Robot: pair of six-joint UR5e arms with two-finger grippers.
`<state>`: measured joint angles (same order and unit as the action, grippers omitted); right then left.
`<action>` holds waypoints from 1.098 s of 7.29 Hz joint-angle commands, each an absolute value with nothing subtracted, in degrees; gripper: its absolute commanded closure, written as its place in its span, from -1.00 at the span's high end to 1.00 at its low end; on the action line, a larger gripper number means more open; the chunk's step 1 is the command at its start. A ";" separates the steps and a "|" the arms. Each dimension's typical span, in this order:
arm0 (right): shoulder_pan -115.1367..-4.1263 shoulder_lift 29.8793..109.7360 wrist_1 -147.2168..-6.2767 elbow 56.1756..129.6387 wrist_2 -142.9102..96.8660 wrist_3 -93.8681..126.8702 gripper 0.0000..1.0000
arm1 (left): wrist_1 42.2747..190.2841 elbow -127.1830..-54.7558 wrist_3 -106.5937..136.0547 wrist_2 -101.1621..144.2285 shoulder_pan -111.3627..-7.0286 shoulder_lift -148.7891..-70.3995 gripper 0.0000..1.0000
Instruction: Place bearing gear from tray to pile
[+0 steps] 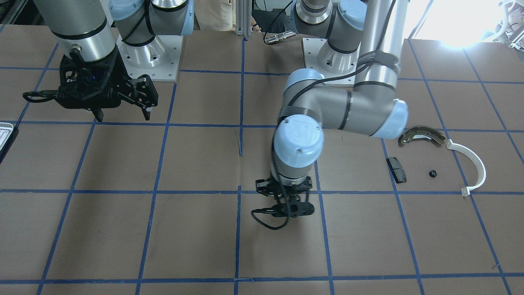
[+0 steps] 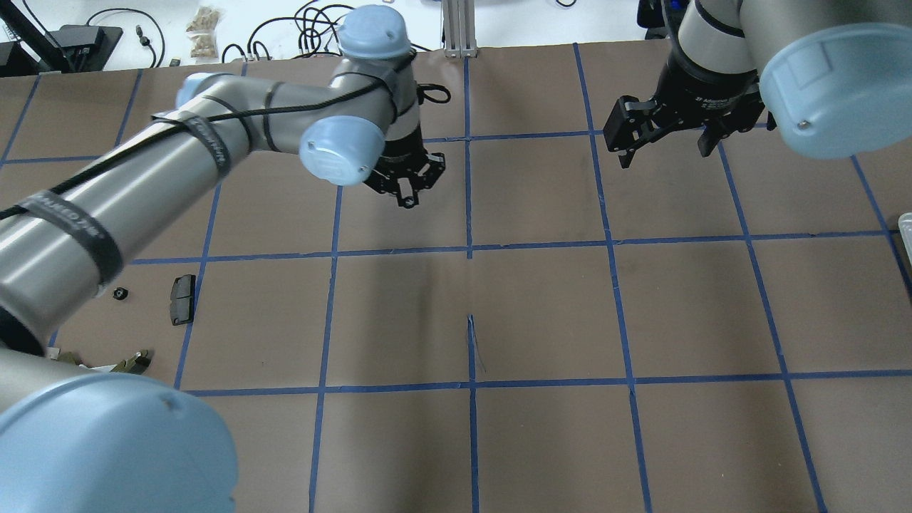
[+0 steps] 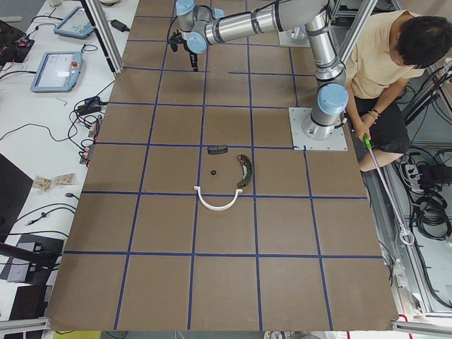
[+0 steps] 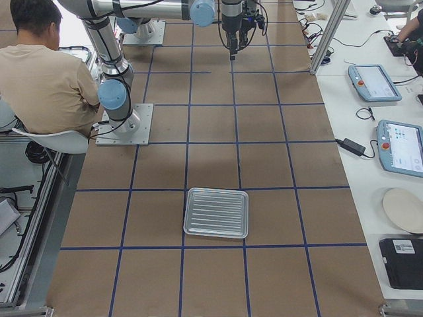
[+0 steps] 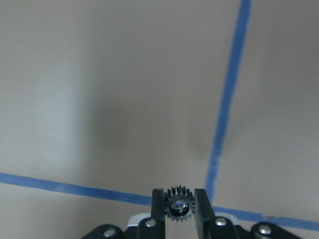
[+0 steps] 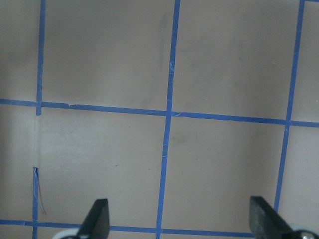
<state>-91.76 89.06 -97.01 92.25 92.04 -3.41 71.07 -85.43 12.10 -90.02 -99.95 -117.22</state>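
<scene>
The little gear (image 5: 180, 209) is pinched between the two fingers of the left claw (image 5: 179, 201). Its teeth stick up above them. The claw is squeezed shut on the gear and holds nothing else. The gear is up in the air, well away from the pile (image 3: 244, 171), over bare brown table (image 1: 196, 237) by a blue tape line (image 5: 227, 114).

The pile is a curved metal piece (image 1: 421, 136), a white plastic curve (image 1: 475, 164), a flat black pad (image 1: 397, 169) and a tiny black round bit (image 1: 432, 173).

The job now, I think, is to carry the gear over to the pile. Keep the squeeze the same on the way — the gear is small and round, so it could slip out or roll off. Go down low before letting go. Set it on bare table close to the black pad, not on top of anything. Then open gently.

The tray (image 4: 217, 212) is far from the pile, at the other end of the table. The right claw (image 6: 180, 214) is also far from the pile — wide open, with nothing in it.
</scene>
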 commanded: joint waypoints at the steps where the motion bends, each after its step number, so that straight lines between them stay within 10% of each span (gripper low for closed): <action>1: -91.76 89.12 -97.03 92.29 92.02 -3.43 1.00 | 75.48 -86.83 -5.11 -90.44 -88.82 -112.25 -0.87; 8: -91.58 89.03 -97.03 91.93 92.20 -3.34 1.00 | 61.78 -107.09 -36.01 -92.81 -64.19 -106.52 -0.87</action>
<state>-91.59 88.97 -97.03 91.85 92.20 -3.34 69.35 -101.63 -31.61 -93.02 -68.43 -106.68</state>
